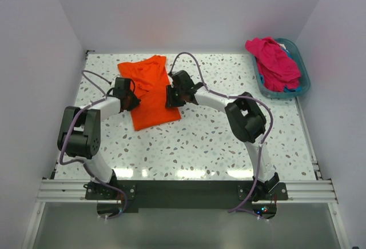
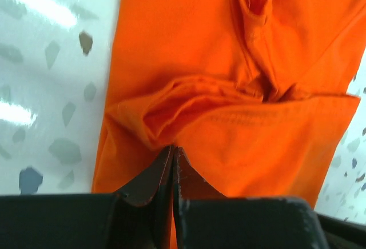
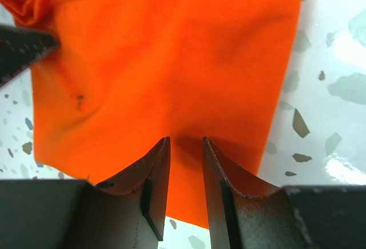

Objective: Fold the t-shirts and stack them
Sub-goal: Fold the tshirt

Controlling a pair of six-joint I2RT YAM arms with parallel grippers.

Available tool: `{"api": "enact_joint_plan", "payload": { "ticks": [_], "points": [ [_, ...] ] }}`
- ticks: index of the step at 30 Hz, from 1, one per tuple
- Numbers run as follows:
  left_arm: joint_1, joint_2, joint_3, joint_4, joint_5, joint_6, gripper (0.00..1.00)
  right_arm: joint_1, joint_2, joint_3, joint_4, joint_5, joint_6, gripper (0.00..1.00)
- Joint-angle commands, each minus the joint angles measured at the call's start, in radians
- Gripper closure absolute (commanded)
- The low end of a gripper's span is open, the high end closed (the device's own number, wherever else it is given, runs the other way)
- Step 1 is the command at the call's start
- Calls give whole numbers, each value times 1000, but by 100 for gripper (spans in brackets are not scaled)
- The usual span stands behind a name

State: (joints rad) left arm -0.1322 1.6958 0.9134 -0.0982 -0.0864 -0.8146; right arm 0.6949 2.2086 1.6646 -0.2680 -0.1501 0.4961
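A bright orange t-shirt (image 1: 150, 92) lies on the table as a long folded strip. My left gripper (image 1: 130, 97) is at its left edge, and its jaws (image 2: 172, 148) are shut on a bunched fold of the orange t-shirt (image 2: 229, 89). My right gripper (image 1: 170, 96) is at the shirt's right edge. Its jaws (image 3: 186, 140) stand slightly apart just over the flat orange t-shirt (image 3: 171, 60), holding nothing. The left gripper's finger (image 3: 23, 49) shows at the far left of the right wrist view. A magenta-pink t-shirt (image 1: 273, 60) is heaped in the basket, with a glimpse of blue fabric (image 1: 297, 89) beside it.
A teal plastic basket (image 1: 304, 73) stands at the back right corner of the speckled white table (image 1: 200, 146). White walls enclose the table on the left, back and right. Both arms' cables loop above the table.
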Motion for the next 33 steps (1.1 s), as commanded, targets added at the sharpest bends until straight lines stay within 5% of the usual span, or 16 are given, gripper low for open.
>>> {"api": "enact_joint_plan", "payload": {
  "ticks": [1, 14, 24, 30, 33],
  "points": [
    [32, 44, 105, 20, -23, 29, 93, -11, -64, -26, 44, -2, -5, 68],
    [109, 245, 303, -21, -6, 63, 86, -14, -86, -109, 49, 15, -13, 68],
    [132, 58, 283, 20, 37, 94, 46, -21, -92, -92, 33, 20, -24, 68],
    [102, -114, 107, 15, -7, 42, 46, -24, -104, -26, 13, 66, -47, 66],
    [48, -177, -2, 72, -12, 13, 56, -25, -66, 46, 10, 48, -57, 64]
  ]
}}
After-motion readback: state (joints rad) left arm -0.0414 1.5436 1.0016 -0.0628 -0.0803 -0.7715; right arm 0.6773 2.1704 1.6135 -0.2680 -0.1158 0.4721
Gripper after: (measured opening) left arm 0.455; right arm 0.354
